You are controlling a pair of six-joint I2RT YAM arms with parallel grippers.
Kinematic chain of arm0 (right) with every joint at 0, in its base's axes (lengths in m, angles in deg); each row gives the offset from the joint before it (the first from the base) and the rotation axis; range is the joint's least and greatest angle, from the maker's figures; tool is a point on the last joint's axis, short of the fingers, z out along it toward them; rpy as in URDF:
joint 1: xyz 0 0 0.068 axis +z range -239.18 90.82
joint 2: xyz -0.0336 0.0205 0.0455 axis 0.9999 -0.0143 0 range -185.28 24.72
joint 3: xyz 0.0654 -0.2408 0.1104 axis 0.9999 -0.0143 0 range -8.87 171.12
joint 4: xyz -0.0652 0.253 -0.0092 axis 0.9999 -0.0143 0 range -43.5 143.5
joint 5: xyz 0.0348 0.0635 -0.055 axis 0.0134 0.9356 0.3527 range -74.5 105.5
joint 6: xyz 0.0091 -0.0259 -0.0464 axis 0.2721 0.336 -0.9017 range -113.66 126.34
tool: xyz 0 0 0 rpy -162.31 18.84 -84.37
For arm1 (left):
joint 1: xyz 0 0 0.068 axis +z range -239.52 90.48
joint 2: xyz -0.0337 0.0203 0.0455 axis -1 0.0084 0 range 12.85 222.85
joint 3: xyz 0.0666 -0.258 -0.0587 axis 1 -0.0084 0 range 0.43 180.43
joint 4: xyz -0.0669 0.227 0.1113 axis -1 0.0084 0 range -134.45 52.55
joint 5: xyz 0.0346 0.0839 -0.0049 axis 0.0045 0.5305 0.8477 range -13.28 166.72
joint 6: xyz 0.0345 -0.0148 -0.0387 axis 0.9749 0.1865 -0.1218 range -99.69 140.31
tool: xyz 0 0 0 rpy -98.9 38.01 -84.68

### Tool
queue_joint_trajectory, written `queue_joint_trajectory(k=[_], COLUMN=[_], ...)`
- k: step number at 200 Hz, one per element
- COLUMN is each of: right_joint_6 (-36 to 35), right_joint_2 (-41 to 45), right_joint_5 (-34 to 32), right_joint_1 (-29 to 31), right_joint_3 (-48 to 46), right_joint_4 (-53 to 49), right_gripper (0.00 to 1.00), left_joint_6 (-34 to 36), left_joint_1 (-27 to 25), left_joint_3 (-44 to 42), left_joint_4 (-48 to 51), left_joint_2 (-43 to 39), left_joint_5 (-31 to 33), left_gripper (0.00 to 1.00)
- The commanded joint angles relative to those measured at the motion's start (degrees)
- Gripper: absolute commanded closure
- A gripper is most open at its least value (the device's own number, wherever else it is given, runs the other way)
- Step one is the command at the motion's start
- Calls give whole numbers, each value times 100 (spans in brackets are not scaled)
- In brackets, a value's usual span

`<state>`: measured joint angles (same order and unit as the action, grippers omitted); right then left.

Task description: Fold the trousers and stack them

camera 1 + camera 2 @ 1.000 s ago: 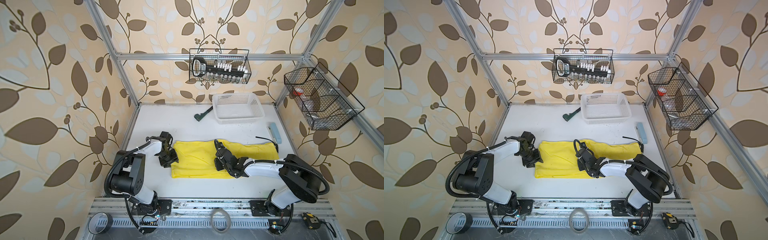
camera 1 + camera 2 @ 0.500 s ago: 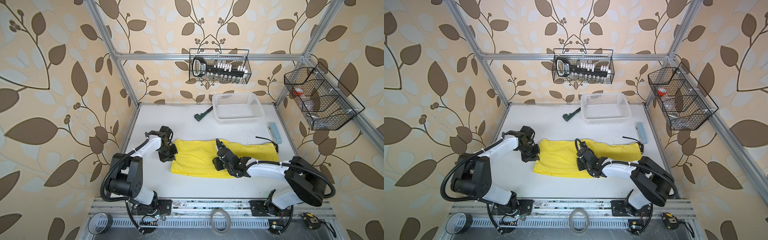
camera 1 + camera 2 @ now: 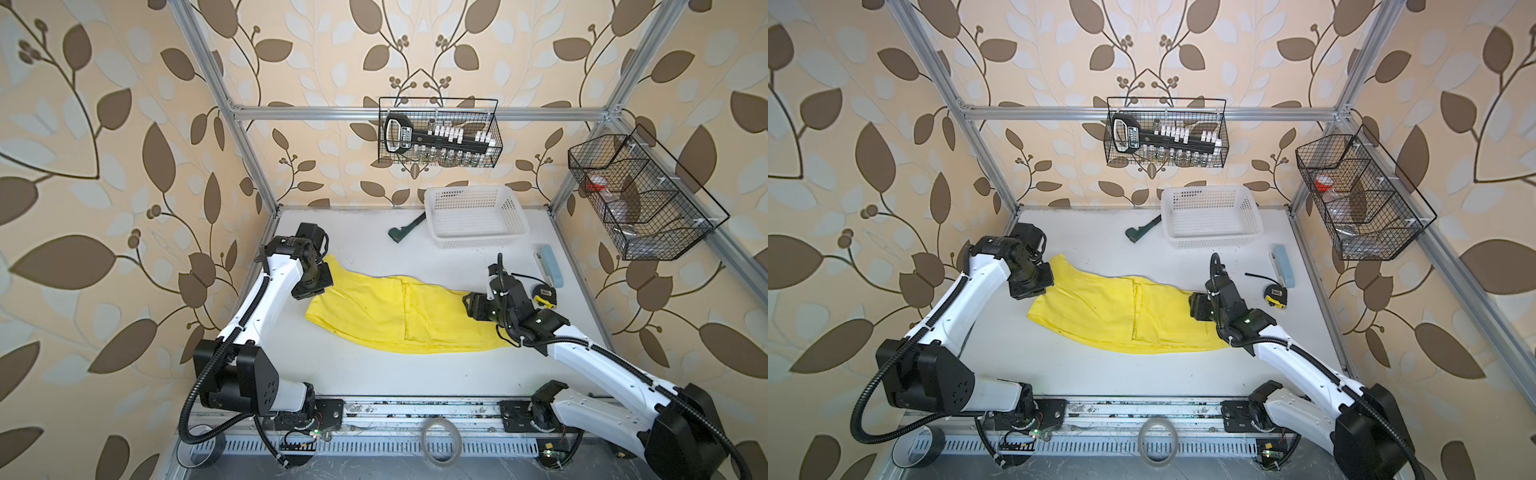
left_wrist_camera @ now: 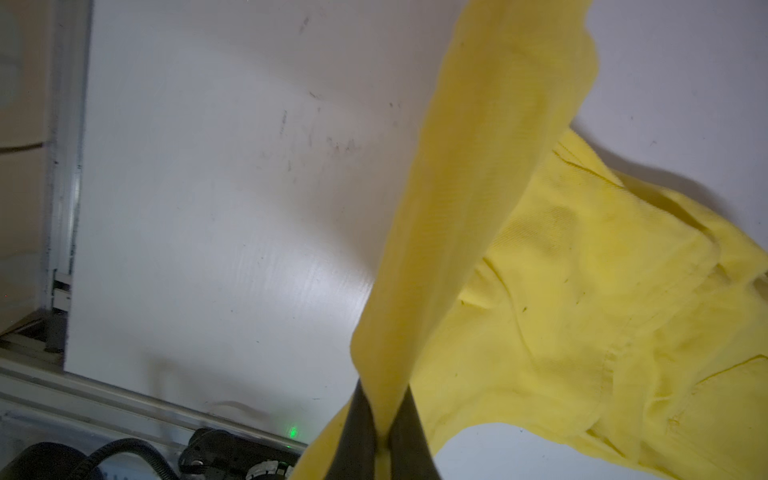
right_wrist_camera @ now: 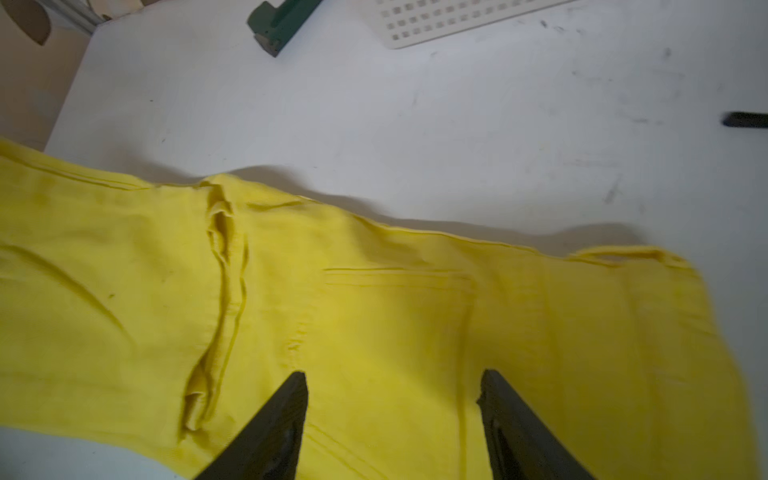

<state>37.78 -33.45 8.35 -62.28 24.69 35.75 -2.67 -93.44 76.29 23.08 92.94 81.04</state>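
The left gripper (image 4: 384, 419), well to the left of the white basket (image 3: 482, 240) and nearer the arm bases than it, is clamped on a raised corner of the trousers (image 3: 395, 316). In the left wrist view the yellow cloth is pinched between the two dark fingers (image 4: 360, 415) and rises away from them in a taut band. The trousers lie lengthwise on the white table (image 3: 365, 374) in front of the basket (that is, on the arm-base side of it). In both top views their left end is lifted toward the left arm and the rest lies mostly flat, with a seam ridge near the middle. A dark green tool (image 3: 405, 228) lies just beside the basket's left wall. The right gripper (image 5: 392, 376) is over the trousers' right end, in front of the basket and slightly right of it. Its jaws stand apart with only flat cloth showing between them, and whether the tips touch the cloth I cannot tell. A yellow-and-black tape measure (image 3: 544, 296) and a pale blue block (image 3: 550, 266) sit front-right of the basket
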Motion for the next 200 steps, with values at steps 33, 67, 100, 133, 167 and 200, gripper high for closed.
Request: queue_joint_trajectory(k=[33,67,100,133,167,200], right_joint_6=[-218,-234,-191,-173,-170,-162], right_joint_2=[29,-466,-612,-662,-949,-1182], right_joint_5=[625,531,393,369,445,457], right_joint_1=[-668,-507,-321,-298,-308,-310], right_joint_3=[-731,-786,-773,-726,-785,-842], right_joint_4=[-65,308,414,410,556,758], right_gripper=[41,43,43,43,43,44], left_joint_6=[321,251,-63,-705,-1459,-2024], left_joint_1=[261,246,-105,-1221,-2643,-3641], left_joint_3=[1151,1237,1081,1247,1489,1679], left_joint_4=[553,486,285,89,-424,-1120], left_joint_2=[-196,-341,-580,-512,-151,390], left_joint_5=[214,-894,-1516,-1357,-1137,-1077], left_gripper=[100,100,100,100,100,100])
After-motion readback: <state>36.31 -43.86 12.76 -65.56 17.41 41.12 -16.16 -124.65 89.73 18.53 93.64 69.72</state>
